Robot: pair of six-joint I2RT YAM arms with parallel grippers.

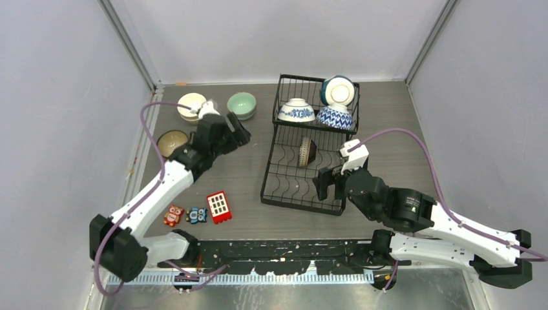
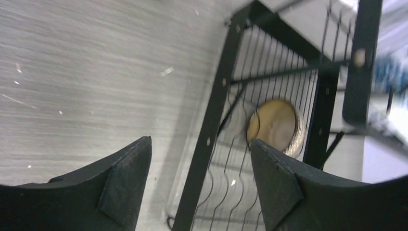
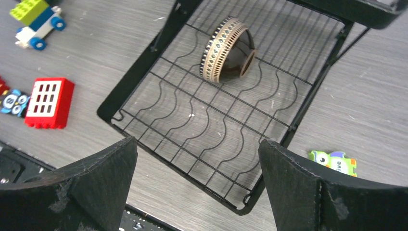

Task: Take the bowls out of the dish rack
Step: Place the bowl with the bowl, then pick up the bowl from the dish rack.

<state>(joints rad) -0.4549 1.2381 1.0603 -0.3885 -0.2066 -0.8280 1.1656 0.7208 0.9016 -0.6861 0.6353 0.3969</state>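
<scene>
Open lane beside the rack

A bare strip of counter [image 1: 258,161] runs between the dish rack [image 1: 267,181] and the green bowl [image 1: 241,103]. The rack's lower tier is open from above except for one tipped bowl [image 1: 307,151]. The upper basket [image 1: 283,90] stands over its far end. Toy blocks [image 1: 218,206] crowd the near left.

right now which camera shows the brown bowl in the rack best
The right wrist view: the brown bowl lies on its side, sharp, on the dish rack. The top view shows it small; the left wrist view shows only its blurred inside through the wires.
</scene>
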